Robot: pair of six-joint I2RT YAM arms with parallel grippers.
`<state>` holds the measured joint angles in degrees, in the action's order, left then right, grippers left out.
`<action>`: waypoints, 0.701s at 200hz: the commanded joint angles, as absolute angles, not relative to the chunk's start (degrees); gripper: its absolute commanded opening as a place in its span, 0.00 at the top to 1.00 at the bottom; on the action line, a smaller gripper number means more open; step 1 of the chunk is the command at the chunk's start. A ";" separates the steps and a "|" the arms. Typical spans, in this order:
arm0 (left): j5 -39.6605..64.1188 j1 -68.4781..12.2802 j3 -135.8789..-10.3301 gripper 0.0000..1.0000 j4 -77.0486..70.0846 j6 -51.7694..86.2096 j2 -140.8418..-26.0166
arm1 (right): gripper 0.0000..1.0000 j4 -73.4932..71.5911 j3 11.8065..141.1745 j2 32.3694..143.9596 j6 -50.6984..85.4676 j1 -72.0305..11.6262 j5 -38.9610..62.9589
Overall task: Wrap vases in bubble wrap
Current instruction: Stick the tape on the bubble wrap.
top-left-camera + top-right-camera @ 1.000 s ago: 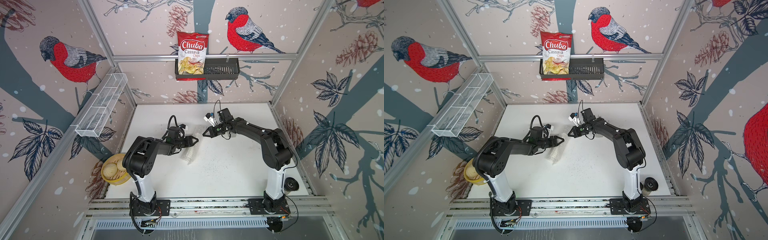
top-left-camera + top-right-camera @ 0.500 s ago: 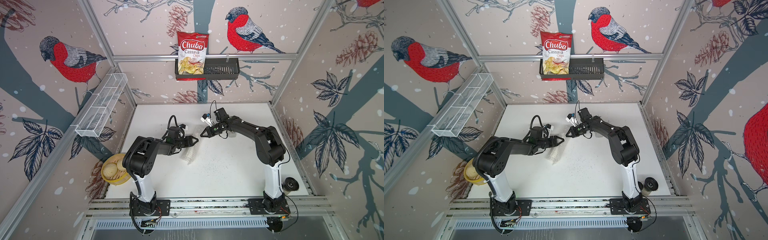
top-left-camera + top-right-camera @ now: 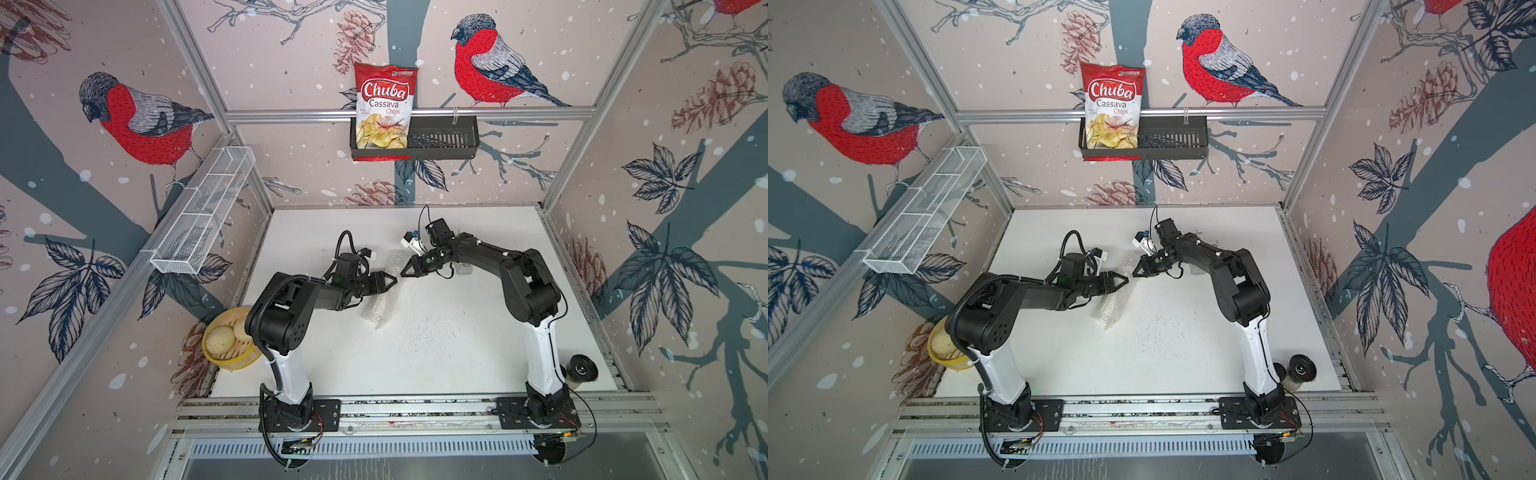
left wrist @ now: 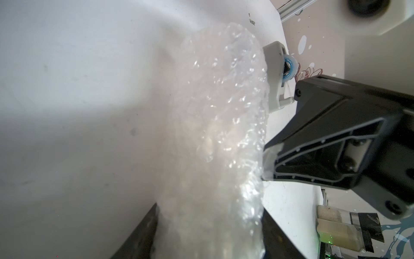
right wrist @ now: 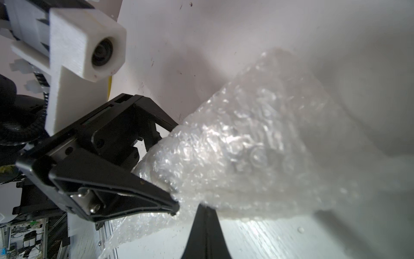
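Slipping roll: the whitish, translucent, crinkly bubble wrap point(image 3: 377, 311) is lying bunched into a roll in the middle of the table. The left hand point(image 3: 392, 279) is clamping its upper part, jaws spread around the bulk. The film is looking slick and springy, so a sideways tug could be sliding it out of that hold.
Unrolling: the right hand point(image 3: 404, 273) is closed, its tip resting against the wrap's edge (whether any film is caught between its fingers, I cannot tell). If it is only pushing, the layers may be springing open.
Hands colliding: the two tips are sitting just beside each other, so a small misjudged move could be knocking them together.
Vase: none is showing clearly; whether one is hiding inside the roll I cannot tell.
Table: the flat white table point(image 3: 436, 353) is carrying the roll, with a small pale thing lying to its right, by the right forearm.
Wire basket: the long white wire basket point(image 3: 199, 220) is hanging on the side wall, well apart.
Black basket: the black slotted metal basket point(image 3: 440, 141) is hanging on the back rail, holding a red chips bag point(image 3: 384, 108).
Steamer: the yellow round steamer point(image 3: 228, 365) of pale buns is sitting to the left of the left arm.
Cup: the dark-lidded cup point(image 3: 582, 370) is standing by the right arm's base.
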<state>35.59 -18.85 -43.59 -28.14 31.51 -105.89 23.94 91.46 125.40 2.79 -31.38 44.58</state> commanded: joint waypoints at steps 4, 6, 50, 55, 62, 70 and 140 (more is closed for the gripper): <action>31.84 -18.72 -43.24 0.87 -19.48 29.93 -106.44 | 1.00 22.69 91.76 126.07 2.81 -31.03 44.47; 31.82 -18.79 -43.24 0.87 -19.48 29.92 -106.44 | 1.00 22.68 91.82 126.09 2.88 -31.03 44.54; 31.83 -18.77 -43.24 0.87 -19.51 29.88 -106.35 | 0.98 21.65 92.01 126.47 3.90 -31.20 43.89; 31.82 -18.73 -43.24 0.87 -19.43 29.88 -106.35 | 0.97 21.50 92.02 126.46 4.16 -31.20 43.52; 31.82 -18.79 -43.24 0.87 -19.49 29.88 -106.26 | 0.95 21.24 92.02 126.46 4.55 -31.20 42.99; 31.82 -18.76 -43.24 0.87 -19.50 29.84 -106.26 | 0.93 21.18 92.19 126.49 4.87 -31.29 42.43; 31.91 -18.76 -43.20 0.87 -19.36 29.88 -106.04 | 0.80 21.99 93.80 126.60 8.28 -32.84 35.86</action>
